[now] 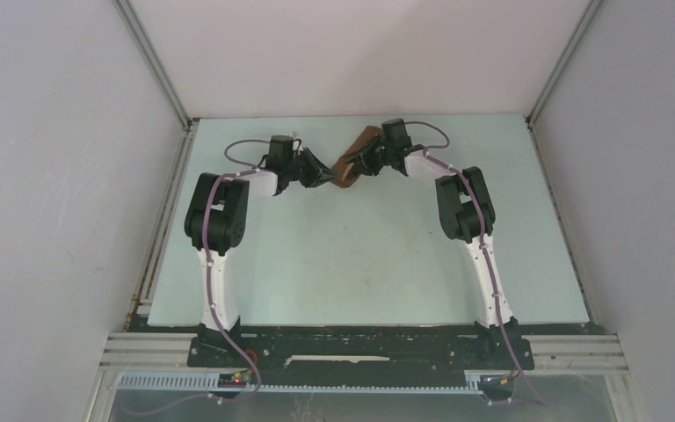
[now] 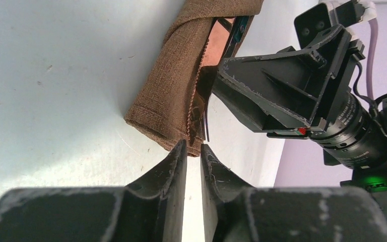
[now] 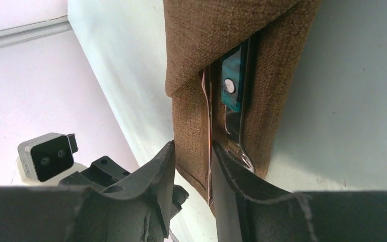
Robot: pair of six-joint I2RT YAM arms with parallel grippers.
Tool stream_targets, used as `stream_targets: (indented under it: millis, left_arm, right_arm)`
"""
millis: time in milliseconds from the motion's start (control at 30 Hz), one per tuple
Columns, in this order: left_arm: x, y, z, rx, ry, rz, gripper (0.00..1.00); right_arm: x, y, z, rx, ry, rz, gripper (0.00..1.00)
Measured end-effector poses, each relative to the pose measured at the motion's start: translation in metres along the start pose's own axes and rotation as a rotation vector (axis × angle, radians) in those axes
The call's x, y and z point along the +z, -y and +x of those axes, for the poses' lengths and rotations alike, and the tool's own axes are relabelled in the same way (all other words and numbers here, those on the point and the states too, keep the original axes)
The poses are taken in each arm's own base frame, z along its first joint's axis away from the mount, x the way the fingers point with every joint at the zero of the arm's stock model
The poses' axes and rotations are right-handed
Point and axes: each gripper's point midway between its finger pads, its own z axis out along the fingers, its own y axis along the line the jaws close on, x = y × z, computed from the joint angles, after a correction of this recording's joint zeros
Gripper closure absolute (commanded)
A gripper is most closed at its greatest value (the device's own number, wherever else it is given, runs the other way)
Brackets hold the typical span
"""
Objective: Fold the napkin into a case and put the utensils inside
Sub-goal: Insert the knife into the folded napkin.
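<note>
Both arms are white tubes [image 1: 215, 281] with bulky black joint housings [image 1: 215, 215], and a lilac cable [image 1: 244, 145] trails back from each claw. The left claw [image 2: 192, 147] and right claw [image 3: 194, 147] have matt-black wedge fingers [image 2: 166, 176] with edges scuffed grey. Behind the right claw sit a grey two-lens camera block [image 2: 315, 24] and a small green light [image 2: 378, 180].

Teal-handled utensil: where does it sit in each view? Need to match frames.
Top external: cannot make it out; only the brown case shows, far centre.
Left wrist: teal-handled utensil at top centre, inside the case's open mouth.
Right wrist: it lies mid-frame, handle in the fold.
Shared landmark: the case.
</note>
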Motion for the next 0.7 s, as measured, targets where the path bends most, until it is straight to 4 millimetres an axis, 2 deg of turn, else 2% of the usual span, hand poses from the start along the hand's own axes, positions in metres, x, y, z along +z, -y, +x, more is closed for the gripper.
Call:
stream_targets:
  millis: [100, 267, 433, 567, 633, 700]
  left_arm:
    - [0.000, 0.001, 0.002, 0.008, -0.005, 0.003, 0.78]
    - [0.001, 0.002, 0.004, 0.019, -0.012, 0.006, 0.78]
    - [0.001, 0.003, 0.007, 0.022, -0.021, 0.012, 0.78]
    - [0.001, 0.004, 0.008, 0.023, -0.026, 0.016, 0.79]
    - [0.001, 0.004, 0.008, 0.023, -0.026, 0.016, 0.79]
    - [0.001, 0.004, 0.008, 0.023, -0.026, 0.016, 0.79]
  right_arm:
    - [-0.002, -0.001, 0.000, -0.004, 0.004, 0.027, 0.63]
    - [-0.003, 0.009, 0.005, 0.008, -0.007, 0.073, 0.71]
    - [-0.003, 0.009, 0.005, 0.010, -0.009, 0.074, 0.85]
    - [-0.004, 0.002, 0.003, 0.008, -0.004, 0.058, 0.93]
    - [-0.004, -0.002, 0.001, 0.008, -0.001, 0.048, 0.94]
    - [-0.005, -0.005, -0.002, 0.008, 0.004, 0.038, 0.89]
